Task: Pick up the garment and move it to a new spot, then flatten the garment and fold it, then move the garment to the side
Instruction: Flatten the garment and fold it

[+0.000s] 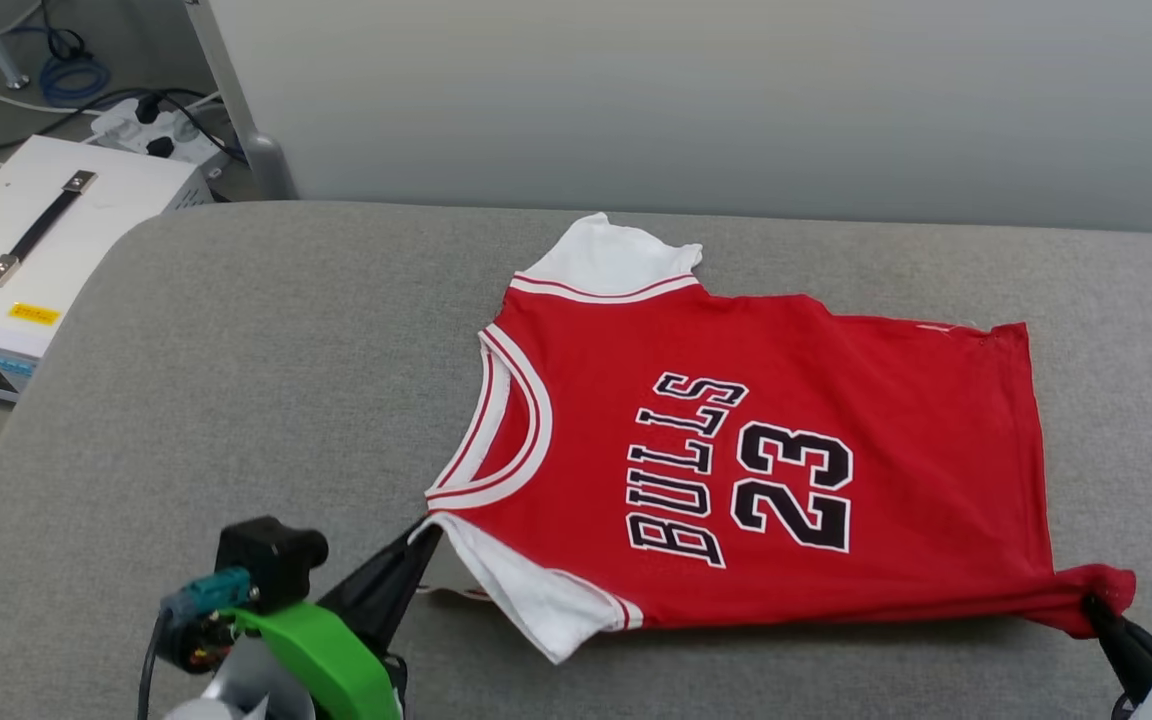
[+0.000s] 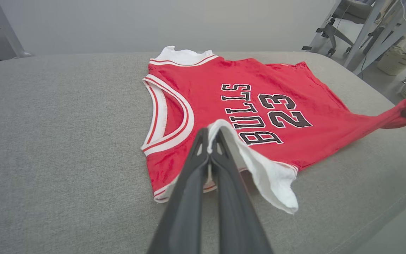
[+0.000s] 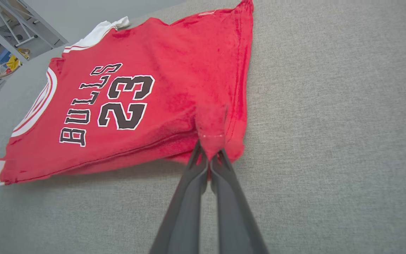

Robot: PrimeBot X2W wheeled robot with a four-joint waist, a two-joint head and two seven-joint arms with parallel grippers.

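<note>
Our left gripper (image 1: 426,527) has its two dark fingers pressed together on the near white sleeve (image 1: 536,598), whose cloth folds over the fingertips. Our right gripper (image 1: 1098,606) is likewise clamped, pinching the near hem corner (image 1: 1104,588) into a bunched red point. Between the two grips the near side of the garment (image 1: 836,450) is stretched taut and slightly raised.

We see the garment on the right half of the grey upholstered top (image 1: 236,380), collar toward the left edge, hem toward the right edge. A broad bare stretch runs from the collar to the rounded far-left corner. A narrower bare strip lies along the far edge behind the garment's body, and bare fabric continues past the hem on the right.

The top is coarse woven grey cloth with soft rounded corners. The garment is soft red fabric with white striped trim at the neck and sleeve seams, and black white-edged lettering on the chest.

We count one garment, two white sleeves and two grippers. One white box (image 1: 46,240) with a strap handle stands beyond the left edge.
</note>
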